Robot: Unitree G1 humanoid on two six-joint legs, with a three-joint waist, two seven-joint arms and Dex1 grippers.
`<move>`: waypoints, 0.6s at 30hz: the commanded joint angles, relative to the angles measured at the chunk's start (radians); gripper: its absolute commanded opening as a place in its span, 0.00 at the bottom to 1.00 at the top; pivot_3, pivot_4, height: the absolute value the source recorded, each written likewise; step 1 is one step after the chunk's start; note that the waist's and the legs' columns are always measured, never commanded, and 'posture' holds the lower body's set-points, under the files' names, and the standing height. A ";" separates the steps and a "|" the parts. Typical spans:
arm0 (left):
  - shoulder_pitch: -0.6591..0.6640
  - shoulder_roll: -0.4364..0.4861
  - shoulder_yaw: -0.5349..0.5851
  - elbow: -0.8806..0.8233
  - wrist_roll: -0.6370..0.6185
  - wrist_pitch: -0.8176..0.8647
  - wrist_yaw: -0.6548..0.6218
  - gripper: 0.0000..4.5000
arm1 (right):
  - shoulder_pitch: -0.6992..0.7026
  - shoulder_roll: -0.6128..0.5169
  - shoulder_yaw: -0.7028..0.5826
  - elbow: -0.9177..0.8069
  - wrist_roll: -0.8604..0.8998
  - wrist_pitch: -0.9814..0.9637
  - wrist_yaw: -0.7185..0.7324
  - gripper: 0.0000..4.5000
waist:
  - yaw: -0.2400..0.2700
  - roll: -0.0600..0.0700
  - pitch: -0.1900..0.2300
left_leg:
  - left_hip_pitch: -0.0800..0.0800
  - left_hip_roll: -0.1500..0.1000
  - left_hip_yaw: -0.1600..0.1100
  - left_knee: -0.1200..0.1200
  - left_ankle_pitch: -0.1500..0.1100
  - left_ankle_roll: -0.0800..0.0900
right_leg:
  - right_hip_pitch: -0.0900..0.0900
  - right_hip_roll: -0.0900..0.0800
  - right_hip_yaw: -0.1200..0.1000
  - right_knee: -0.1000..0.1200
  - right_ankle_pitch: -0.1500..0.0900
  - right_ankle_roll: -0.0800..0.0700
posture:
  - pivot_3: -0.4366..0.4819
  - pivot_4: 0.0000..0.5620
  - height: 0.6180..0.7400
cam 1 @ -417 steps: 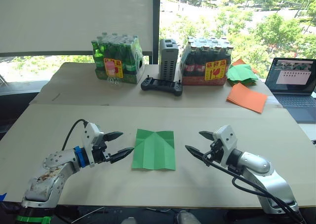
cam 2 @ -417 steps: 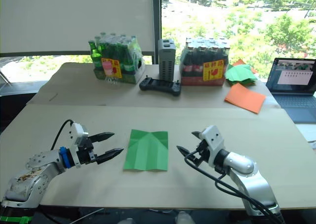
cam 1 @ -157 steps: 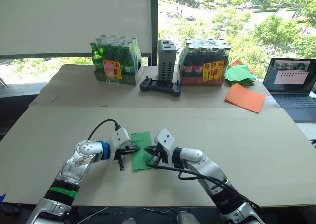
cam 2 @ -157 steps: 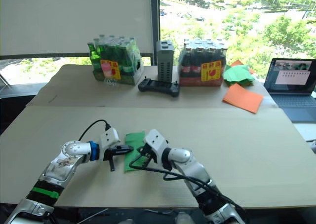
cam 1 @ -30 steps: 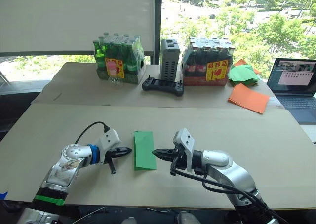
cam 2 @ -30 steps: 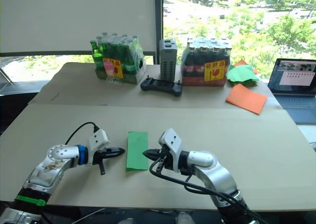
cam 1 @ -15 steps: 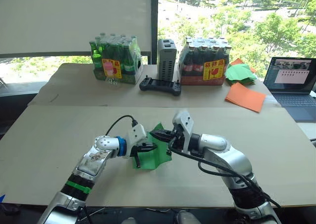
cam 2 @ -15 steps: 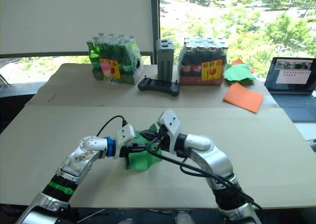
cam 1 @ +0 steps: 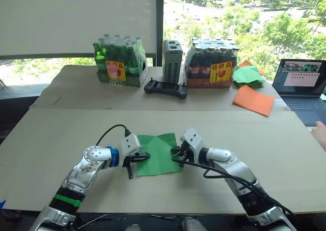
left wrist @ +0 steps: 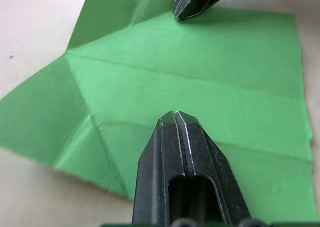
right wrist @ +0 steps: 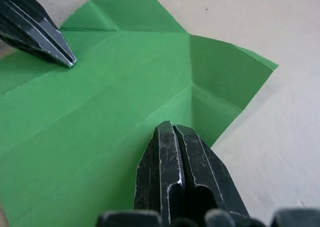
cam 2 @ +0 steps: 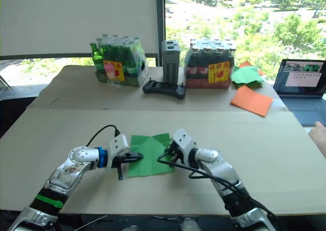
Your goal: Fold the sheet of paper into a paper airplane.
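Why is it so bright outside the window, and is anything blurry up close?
In the left eye view, sunlight whitens the trees and road beyond the window. In the left wrist view, the shut left claw looks soft at its base, while the green paper's creases stay sharp. In the right wrist view, the shut right claw throws little shadow.
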 commanded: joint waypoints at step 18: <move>0.018 -0.004 -0.015 -0.005 0.038 0.009 0.042 0.00 | -0.028 0.123 -0.155 0.001 0.052 0.000 -0.105 0.58 | 0.000 0.000 0.000 | 0.002 0.000 0.000 0.000 0.000 0.000 | 0.001 0.000 0.001 0.001 0.000 0.000 | 0.48 0.27 1.00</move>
